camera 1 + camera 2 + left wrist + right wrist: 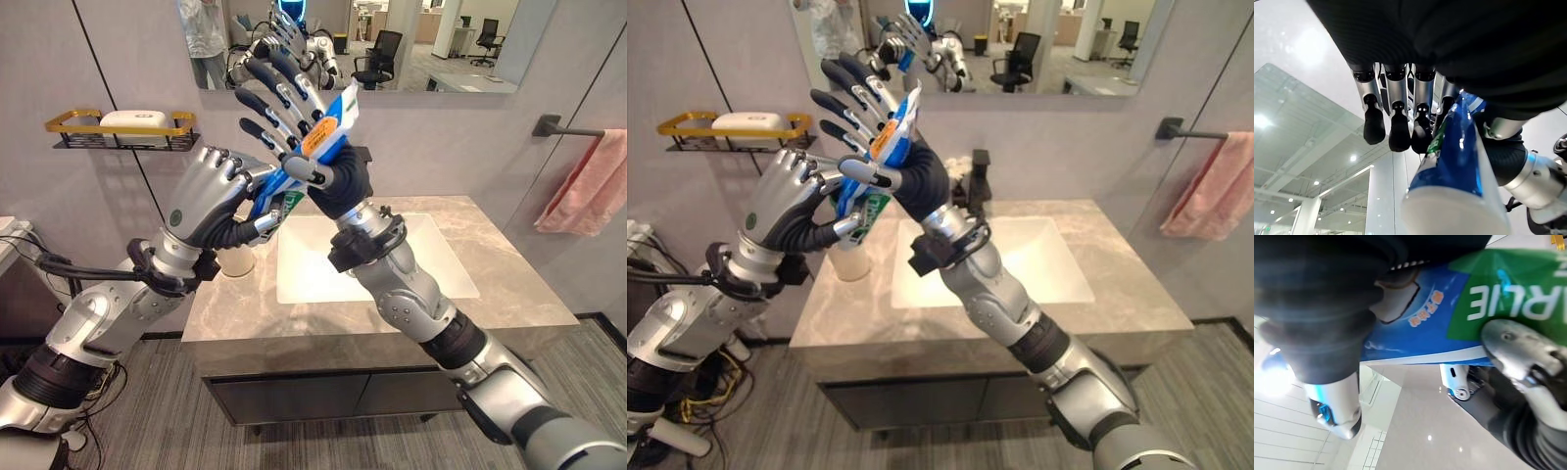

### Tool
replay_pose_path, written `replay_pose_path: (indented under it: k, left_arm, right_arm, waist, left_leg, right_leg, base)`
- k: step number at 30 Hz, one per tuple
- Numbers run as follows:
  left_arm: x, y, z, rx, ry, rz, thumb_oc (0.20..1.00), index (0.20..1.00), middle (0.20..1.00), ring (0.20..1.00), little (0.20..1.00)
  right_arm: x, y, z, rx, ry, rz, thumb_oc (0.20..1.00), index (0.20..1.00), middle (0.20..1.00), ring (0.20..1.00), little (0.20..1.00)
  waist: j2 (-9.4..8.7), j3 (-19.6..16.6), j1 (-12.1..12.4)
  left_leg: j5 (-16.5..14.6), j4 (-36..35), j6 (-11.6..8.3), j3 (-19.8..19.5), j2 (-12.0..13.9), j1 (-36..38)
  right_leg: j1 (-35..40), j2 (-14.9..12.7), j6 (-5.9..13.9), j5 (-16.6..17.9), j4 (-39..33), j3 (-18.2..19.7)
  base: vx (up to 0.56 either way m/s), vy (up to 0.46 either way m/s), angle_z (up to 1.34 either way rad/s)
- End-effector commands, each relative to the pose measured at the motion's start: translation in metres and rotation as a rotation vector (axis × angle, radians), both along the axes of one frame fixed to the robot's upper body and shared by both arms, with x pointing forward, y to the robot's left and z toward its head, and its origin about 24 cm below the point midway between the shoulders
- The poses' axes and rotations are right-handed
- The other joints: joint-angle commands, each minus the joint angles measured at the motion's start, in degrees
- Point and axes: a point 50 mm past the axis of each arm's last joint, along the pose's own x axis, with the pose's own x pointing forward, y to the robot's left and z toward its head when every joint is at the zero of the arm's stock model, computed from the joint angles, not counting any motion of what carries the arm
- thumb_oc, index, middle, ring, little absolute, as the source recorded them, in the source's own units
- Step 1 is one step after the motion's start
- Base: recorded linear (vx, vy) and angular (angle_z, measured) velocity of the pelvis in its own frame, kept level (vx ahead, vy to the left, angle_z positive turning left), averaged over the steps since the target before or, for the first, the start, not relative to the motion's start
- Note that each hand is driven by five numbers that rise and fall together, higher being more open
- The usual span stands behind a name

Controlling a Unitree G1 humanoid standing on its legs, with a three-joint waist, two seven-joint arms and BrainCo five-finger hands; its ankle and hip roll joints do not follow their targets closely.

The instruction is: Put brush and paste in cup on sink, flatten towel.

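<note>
A blue, white and green toothpaste tube (333, 122) is held up in front of the mirror between my two hands. My left hand (208, 201) has its fingers (1396, 122) curled round the tube's lower green end (1508, 298). My right hand (338, 181) backs the tube with its fingers straight and spread, the thumb reaching across the front. A pale cup (238, 259) stands on the stone counter left of the white sink basin (392, 279), below my left hand. A pink towel (588, 186) hangs bunched on a wall bar at the right.
A dark faucet (978, 171) rises behind the basin, just behind my right wrist. A gold-rimmed shelf with a white soap (122, 127) is fixed to the wall at the left. The mirror (441, 39) reflects a person (206, 39) and an office.
</note>
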Motion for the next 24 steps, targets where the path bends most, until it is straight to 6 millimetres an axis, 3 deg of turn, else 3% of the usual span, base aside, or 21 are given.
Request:
replay_pose_path:
  k: [1, 3, 7, 9, 13, 14, 22, 23, 24]
  left_arm:
    - [0.003, 0.010, 0.016, -0.028, -0.035, 0.034, 0.200, 0.200, 0.200, 0.200, 0.200]
    - [0.003, 0.010, 0.015, -0.037, -0.030, 0.032, 0.200, 0.200, 0.200, 0.200, 0.200]
    - [0.003, 0.009, 0.013, -0.054, -0.014, 0.025, 0.200, 0.200, 0.200, 0.200, 0.200]
    - [0.003, 0.008, 0.010, -0.068, 0.002, 0.018, 0.200, 0.200, 0.200, 0.200, 0.200]
    - [0.003, 0.007, 0.008, -0.081, 0.020, 0.010, 0.200, 0.200, 0.200, 0.200, 0.200]
    - [0.003, 0.006, 0.006, -0.092, 0.032, 0.004, 0.200, 0.200, 0.200, 0.200, 0.200]
    - [0.001, 0.005, -0.007, -0.167, 0.102, -0.013, 0.200, 0.200, 0.200, 0.200, 0.200]
    - [-0.001, 0.004, -0.014, -0.226, 0.144, -0.030, 0.890, 0.890, 0.890, 0.890, 0.890]
    - [-0.003, 0.005, -0.018, -0.256, 0.167, -0.031, 1.000, 1.000, 1.000, 1.000, 1.000]
  right_arm:
    - [-0.015, 0.001, 0.045, 0.187, -0.147, 0.056, 0.715, 0.715, 0.715, 0.715, 0.715]
    - [-0.015, 0.001, 0.045, 0.192, -0.146, 0.053, 0.460, 0.460, 0.460, 0.460, 0.460]
    - [-0.015, -0.001, 0.046, 0.195, -0.151, 0.038, 0.445, 0.445, 0.445, 0.445, 0.445]
    - [-0.015, -0.001, 0.046, 0.203, -0.147, 0.036, 0.338, 0.338, 0.338, 0.338, 0.338]
    - [-0.015, 0.000, 0.046, 0.203, -0.145, 0.037, 0.278, 0.278, 0.278, 0.278, 0.278]
    - [-0.015, -0.001, 0.046, 0.210, -0.143, 0.033, 0.206, 0.206, 0.206, 0.206, 0.206]
    - [-0.012, -0.008, 0.048, 0.255, -0.122, -0.028, 0.200, 0.200, 0.200, 0.200, 0.200]
    - [-0.010, -0.011, 0.049, 0.278, -0.112, -0.058, 0.200, 0.200, 0.200, 0.200, 0.200]
    - [-0.010, -0.013, 0.048, 0.285, -0.107, -0.075, 0.200, 0.200, 0.200, 0.200, 0.200]
  waist:
    - [-3.32, -0.2, 0.4]
    - [-3.27, -0.3, 0.4]
    - [-3.22, -0.3, 0.3]
    - [-3.20, -0.3, 0.2]
    - [-3.21, -0.3, 0.2]
    - [-3.19, -0.3, 0.2]
    - [-3.30, 0.1, 0.3]
    - [-3.46, 0.4, 0.6]
    - [-3.48, 0.5, 0.7]
  left_leg:
    - [-0.3, 0.3, -1.45, 0.1, 2.6, 0.1]
    - [-0.3, 0.3, -1.44, 0.1, 2.6, 0.1]
    - [-0.4, 0.3, -1.38, 0.0, 2.5, 0.1]
    - [-0.4, 0.3, -1.38, 0.1, 2.5, 0.2]
    - [-0.4, 0.3, -1.36, 0.1, 2.5, 0.2]
    - [-0.4, 0.3, -1.34, 0.1, 2.5, 0.2]
    - [-0.3, 0.3, -1.29, -0.1, 2.6, 0.0]
    - [-0.2, 0.3, -1.29, -0.3, 2.6, -0.3]
    - [-0.1, 0.3, -1.30, -0.5, 2.6, -0.5]
  right_leg:
    - [-0.8, -7.8, 4.72, 5.3, 0.0, -1.7]
    - [-0.7, -7.7, 4.64, 5.3, 0.0, -1.7]
    - [-0.8, -7.7, 4.58, 5.3, 0.0, -1.6]
    - [-0.8, -7.7, 4.58, 5.3, 0.0, -1.6]
    - [-0.9, -7.7, 4.56, 5.3, 0.0, -1.5]
    - [-0.9, -7.7, 4.55, 5.3, 0.0, -1.5]
    - [-0.9, -7.6, 4.47, 5.2, 0.0, -1.6]
    - [-1.0, -7.6, 4.44, 5.3, 0.0, -1.8]
    - [-1.0, -7.6, 4.42, 5.3, 0.0, -2.0]
  base:
    - [0.00, 0.000, 0.00]
    - [0.00, 0.000, 0.00]
    - [0.00, 0.000, 0.00]
    - [0.00, 0.000, 0.00]
    - [0.00, 0.000, 0.00]
    - [0.00, 0.000, 0.00]
    - [0.00, 0.000, 0.00]
    - [0.00, 0.000, 0.00]
    - [0.00, 0.000, 0.00]
